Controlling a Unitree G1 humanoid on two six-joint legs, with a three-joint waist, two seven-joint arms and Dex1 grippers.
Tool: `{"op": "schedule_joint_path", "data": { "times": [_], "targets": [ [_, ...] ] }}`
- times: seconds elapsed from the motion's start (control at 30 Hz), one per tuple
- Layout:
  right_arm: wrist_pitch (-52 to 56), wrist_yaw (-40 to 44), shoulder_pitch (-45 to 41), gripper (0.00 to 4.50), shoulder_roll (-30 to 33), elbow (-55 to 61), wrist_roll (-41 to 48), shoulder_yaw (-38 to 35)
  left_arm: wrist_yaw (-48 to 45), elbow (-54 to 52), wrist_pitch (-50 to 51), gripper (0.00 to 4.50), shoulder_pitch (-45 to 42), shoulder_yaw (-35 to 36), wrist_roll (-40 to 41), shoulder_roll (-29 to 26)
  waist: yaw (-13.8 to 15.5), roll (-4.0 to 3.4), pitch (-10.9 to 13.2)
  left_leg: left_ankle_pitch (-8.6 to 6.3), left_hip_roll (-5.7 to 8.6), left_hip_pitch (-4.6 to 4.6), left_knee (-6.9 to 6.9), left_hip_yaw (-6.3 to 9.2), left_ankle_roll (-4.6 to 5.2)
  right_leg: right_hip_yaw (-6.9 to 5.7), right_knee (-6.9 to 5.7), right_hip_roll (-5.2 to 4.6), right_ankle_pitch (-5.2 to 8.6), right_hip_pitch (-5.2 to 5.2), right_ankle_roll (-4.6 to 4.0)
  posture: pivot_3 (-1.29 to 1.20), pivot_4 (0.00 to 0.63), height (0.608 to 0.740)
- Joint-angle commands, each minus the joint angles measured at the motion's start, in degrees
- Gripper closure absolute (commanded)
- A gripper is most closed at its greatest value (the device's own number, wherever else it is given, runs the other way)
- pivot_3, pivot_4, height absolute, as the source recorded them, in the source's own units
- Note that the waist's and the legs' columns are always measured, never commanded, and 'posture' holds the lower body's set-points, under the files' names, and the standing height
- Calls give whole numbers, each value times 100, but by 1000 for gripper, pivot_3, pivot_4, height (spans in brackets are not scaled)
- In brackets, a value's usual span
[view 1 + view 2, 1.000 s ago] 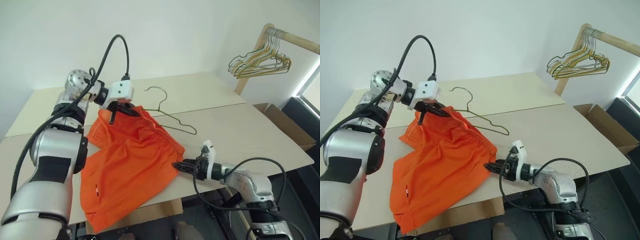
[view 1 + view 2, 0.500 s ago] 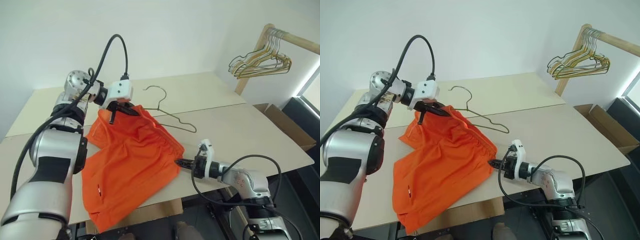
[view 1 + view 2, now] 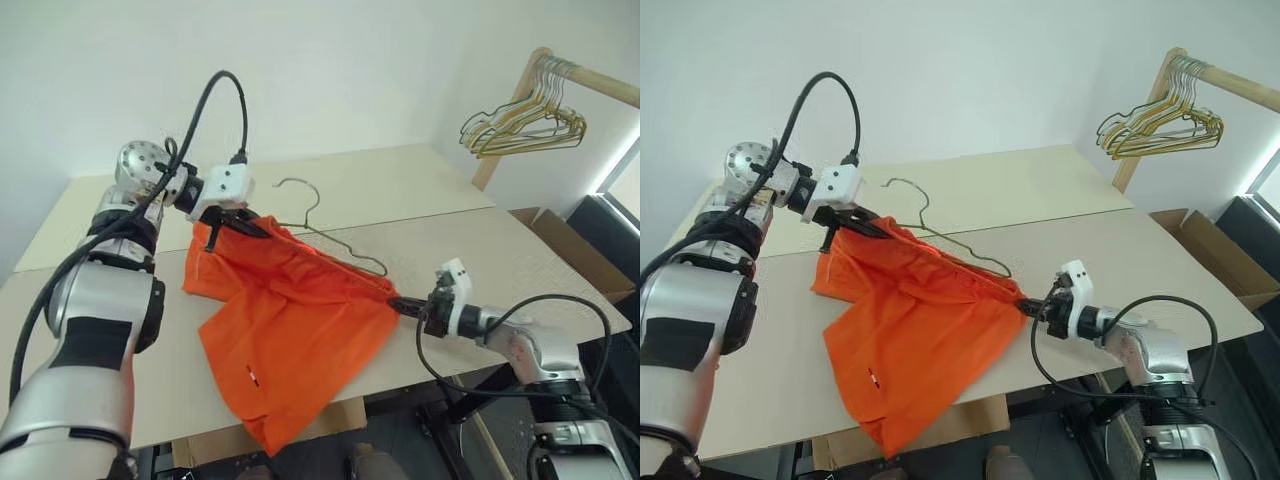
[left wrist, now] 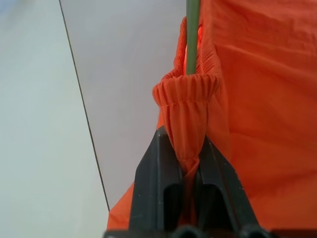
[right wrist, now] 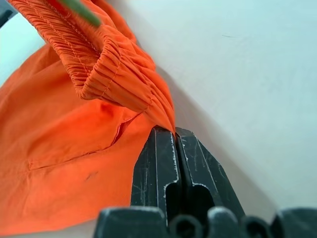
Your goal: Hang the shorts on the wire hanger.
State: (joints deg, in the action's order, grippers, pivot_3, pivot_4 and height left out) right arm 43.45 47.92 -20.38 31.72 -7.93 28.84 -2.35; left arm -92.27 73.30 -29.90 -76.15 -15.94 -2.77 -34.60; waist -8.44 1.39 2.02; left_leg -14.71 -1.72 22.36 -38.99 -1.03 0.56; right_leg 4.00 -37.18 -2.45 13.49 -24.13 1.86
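The soft, limp bright orange fabric shorts (image 3: 300,330) sag over the beige table (image 3: 520,260); their gathered waistband gives the firmest hold. Left gripper (image 4: 184,166) and right gripper (image 5: 174,133) each pinch one end of it, with the thin olive-grey wire hanger (image 3: 330,240) reaching inside only at the left gripper's end.

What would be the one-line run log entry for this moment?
left pincer: shut on shorts waistband | right pincer: shut on waistband, other end | wire hanger: one end inside waistband at left pincer, other end outside | status: not hung

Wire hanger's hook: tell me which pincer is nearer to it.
Left. The left pincer grips the shorts beside the hook of the wire hanger; the right pincer is farther away.
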Motion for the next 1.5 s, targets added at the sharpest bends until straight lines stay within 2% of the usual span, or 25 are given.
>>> {"op": "schedule_joint_path", "data": {
  "times": [0.03,0.3,0.4,0.5,0.7,0.8,0.97,1.13,1.33,1.5],
  "targets": [
    [-177,92,-164,4485,260,-200,-192,-76,-23,-164,-140,4500,-45,-106,228,-344,-1,0,0,0,0,-1,0,-1,0,2,-1,0,0,0,0,-76,0,740],
    [-163,298,-305,4485,355,-428,-298,128,-23,-193,12,4500,-110,151,601,-219,54,0,0,0,1,1,0,-3,0,1,3,-1,0,0,0,-75,0,740],
    [-187,295,-303,4485,313,-425,-327,176,-23,-329,317,4500,-93,-33,1005,-244,86,0,0,0,0,0,0,-3,0,1,1,0,0,0,0,-80,0,740],
    [-214,279,-310,4485,283,-379,-354,205,-23,-316,-34,4500,-21,-345,717,-368,110,0,0,0,0,-2,0,-4,0,2,1,0,0,1,0,-81,0,740],
    [-266,299,-360,4485,306,-339,-409,208,-23,-211,-127,4500,-17,-478,477,-413,130,0,0,0,1,0,0,-5,0,1,1,0,0,0,0,-79,0,740],
    [-336,390,-363,4485,397,-229,-431,194,332,-161,-530,4500,26,-618,-220,-491,128,0,0,0,1,-1,0,-6,0,2,2,0,0,0,0,-79,0,740],
    [-842,967,-324,4485,773,266,-537,342,962,-77,-593,4500,105,-490,-627,-401,149,0,0,0,2,0,-1,-6,0,2,2,-1,0,-1,0,-81,0,740],
    [-942,1288,-1030,4485,1149,638,-766,578,1086,-123,-571,4500,160,-165,-520,-187,139,0,0,0,1,0,-2,-10,0,2,1,0,0,-2,0,-86,0,740],
    [-1801,1449,-1964,4485,1371,484,-1610,1059,1062,-248,-474,4500,170,330,-262,91,150,0,0,0,0,1,-1,-11,0,0,2,0,0,-4,0,-77,0,740],
    [-2565,1479,-2375,4485,1349,191,-2157,1301,1479,-235,-499,4500,197,203,-675,3,151,0,0,0,1,3,-1,-16,0,2,7,-2,0,-5,-1,-60,0,740]
  ]
}}
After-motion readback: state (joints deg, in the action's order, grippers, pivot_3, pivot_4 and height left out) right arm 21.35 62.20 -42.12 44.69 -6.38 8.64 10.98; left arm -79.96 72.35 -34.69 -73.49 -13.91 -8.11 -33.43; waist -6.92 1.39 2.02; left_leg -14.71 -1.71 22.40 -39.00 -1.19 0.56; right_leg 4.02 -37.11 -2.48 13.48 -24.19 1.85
